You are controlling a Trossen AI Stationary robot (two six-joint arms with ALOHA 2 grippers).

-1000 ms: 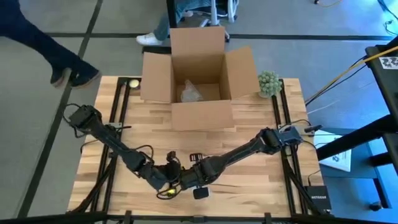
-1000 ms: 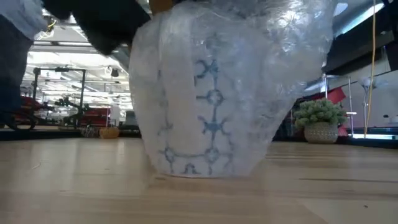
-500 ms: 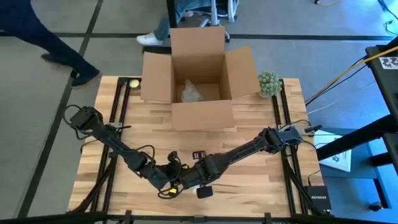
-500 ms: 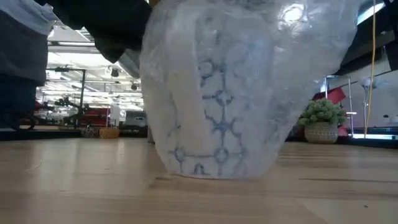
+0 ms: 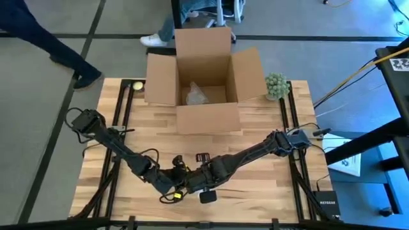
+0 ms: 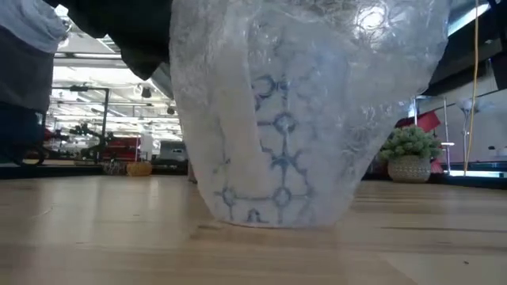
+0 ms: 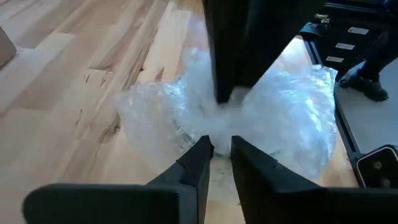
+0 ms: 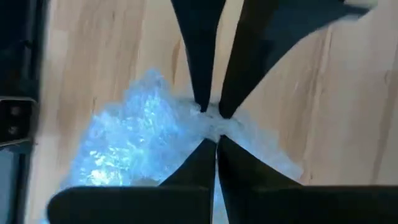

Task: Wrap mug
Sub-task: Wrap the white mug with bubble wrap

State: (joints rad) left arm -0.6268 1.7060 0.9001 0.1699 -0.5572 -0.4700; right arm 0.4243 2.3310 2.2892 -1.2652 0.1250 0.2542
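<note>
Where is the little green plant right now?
In the high view, the plant stands at the table's far right edge, beside the open cardboard box's right flap.

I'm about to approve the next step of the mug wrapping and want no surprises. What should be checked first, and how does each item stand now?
1. Mug standing upright on the table: ok.
2. Bubble wrap covering the mug's sides: ok.
3. Right gripper pinching the wrap: ok, fingers closed on it.
4. Left gripper holding the wrap: ok, nearly closed on a fold.
5. Wrap closed over the mug's top: cannot tell.
6. Cardboard box open: ok.
</note>
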